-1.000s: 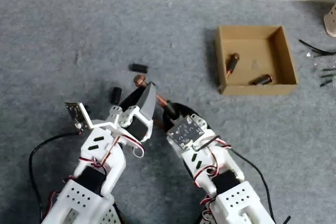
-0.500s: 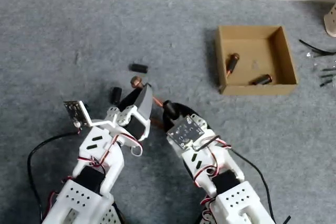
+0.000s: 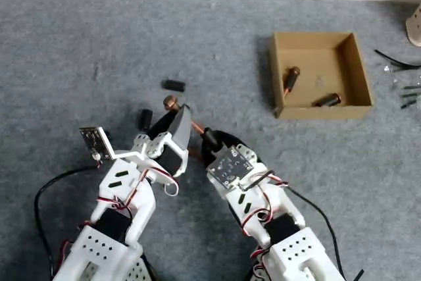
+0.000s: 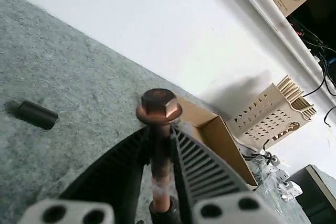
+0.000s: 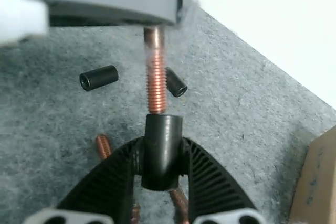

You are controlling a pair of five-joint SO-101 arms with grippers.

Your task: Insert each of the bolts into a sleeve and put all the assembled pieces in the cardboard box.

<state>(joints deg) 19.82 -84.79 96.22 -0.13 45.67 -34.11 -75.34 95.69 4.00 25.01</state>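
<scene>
My left gripper is shut on a copper bolt, its hex head standing above the fingers. Facing it, my right gripper is shut on a black sleeve. The bolt's threaded end meets the sleeve's open mouth. Two loose sleeves lie on the carpet beyond the grippers. More copper bolts lie on the carpet under my right gripper. The cardboard box sits far right and holds two assembled pieces.
Grey carpet covers the table. Black cables and small parts lie right of the box, by a pale slotted holder. A white wall runs along the far edge.
My left gripper drew back slightly with the bolt. My right gripper nudged the sleeve toward the bolt's end.
</scene>
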